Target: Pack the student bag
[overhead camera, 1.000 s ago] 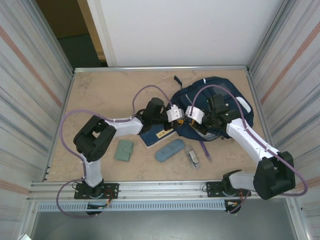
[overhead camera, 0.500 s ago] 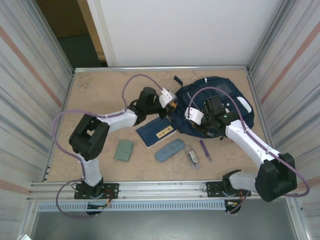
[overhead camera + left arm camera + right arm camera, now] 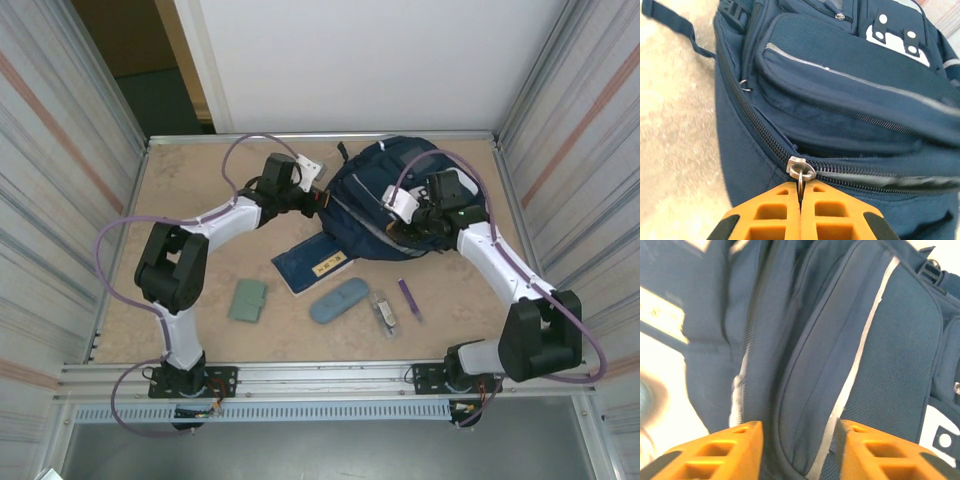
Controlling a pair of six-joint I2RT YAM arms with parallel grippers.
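the large navy-blue fabric student bag (image 3: pixel 365 200) with white patches sits at about 1 o'clock on the beige marbled table (image 3: pixel 200 200). it is now farther toward 12 than a second ago.

the left gripper (image 3: pixel 800 192) has its orange fingers pressed together, pinching the small metal zipper pull (image 3: pixel 801 170) on the bag's main zip. over the last second this arm has swung from beside the flat blue booklet with the yellow label (image 3: pixel 312 265) to the bag's 9 o'clock edge, taking the pull with it and dragging the bag along.

the right gripper (image 3: pixel 797 440) was clamped at the bag's 7 to 8 o'clock side and has just spread. its fingers now straddle a ridge of the front pocket, and i cannot tell whether they touch it.

with the holding claw letting go, the bag probably has no brace against the zip pull and may slide rather than unzip. packing looks barely begun: the booklet, a teal wallet (image 3: pixel 247 300), a blue-grey oval case (image 3: pixel 339 300), a clear pouch (image 3: pixel 383 310) and a purple pen (image 3: pixel 410 298) lie on the table at the bag's 6 to 7 o'clock.
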